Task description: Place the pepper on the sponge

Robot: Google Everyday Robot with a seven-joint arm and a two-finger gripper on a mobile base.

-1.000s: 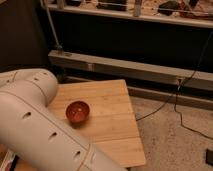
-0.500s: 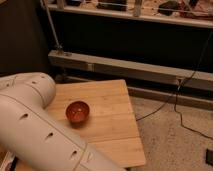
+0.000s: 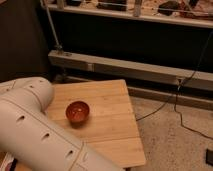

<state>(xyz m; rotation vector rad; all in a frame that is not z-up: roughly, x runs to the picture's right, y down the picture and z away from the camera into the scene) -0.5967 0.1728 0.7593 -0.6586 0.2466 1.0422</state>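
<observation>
Pepper and sponge both lie outside the frame: neither the pepper nor the blue pad shows anywhere on the visible surfaces, so where they sit cannot be told.

Nearest the camera, the robot's arm [image 3: 35, 130] fills the lower left of the frame. It is a thick, pale, rounded tube with a row of small dark oval slots along its side. It bends at a smooth elbow at the left edge and runs off the bottom of the frame towards the middle. The jaws at its end are out of view, so I cannot tell how wide they stand or whether they hold anything.

Behind and partly under the arm stands a light wooden desk [image 3: 112, 137], its boards running left to right; its right edge and near right corner are in plain sight. A round red-orange bowl [image 3: 78, 111] sits upright on the desk, just beside the arm, left of the desk's middle.

To the right of the desk is a speckled floor [image 3: 172, 147]. A thin dark cable [image 3: 176, 107] trails across it, and a small dark object [image 3: 209, 156] is cut off by the lower right edge.

Farther back, a long grey metal rail [image 3: 125, 67] crosses the frame low against a dark wall. A slim upright post [image 3: 52, 25] rises from its left end. Across the very top runs a shelf [image 3: 150, 16] carrying blurred clutter.
</observation>
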